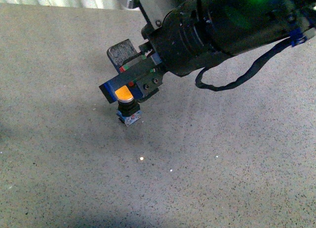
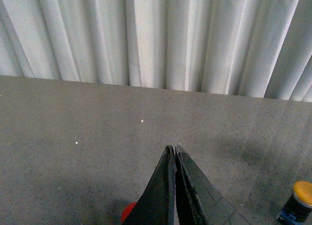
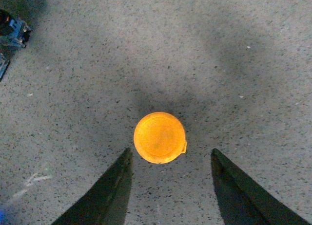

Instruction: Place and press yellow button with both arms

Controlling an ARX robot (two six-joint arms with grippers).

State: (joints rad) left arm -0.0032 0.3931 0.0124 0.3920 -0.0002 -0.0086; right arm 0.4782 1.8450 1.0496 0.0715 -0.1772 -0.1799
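Observation:
The yellow button (image 1: 125,95) stands upright on the grey speckled table (image 1: 222,164), its blue-grey base (image 1: 130,117) resting on the surface. My right gripper (image 1: 117,72) hangs just over it, open and empty, on the bulky black arm (image 1: 222,25) that reaches in from the upper right. In the right wrist view the round yellow cap (image 3: 160,137) shows from above, just ahead of the open gripper (image 3: 169,158) and between the lines of its fingers. My left gripper (image 2: 174,149) is shut and empty over the table. The button (image 2: 300,205) stands off to one side of it.
A white pleated curtain (image 2: 161,35) hangs behind the table's far edge. A small red object (image 2: 127,211) peeks out under the left fingers. A blue-grey and black part (image 3: 12,30) shows at the edge of the right wrist view. A black cable (image 1: 237,80) loops below the right arm.

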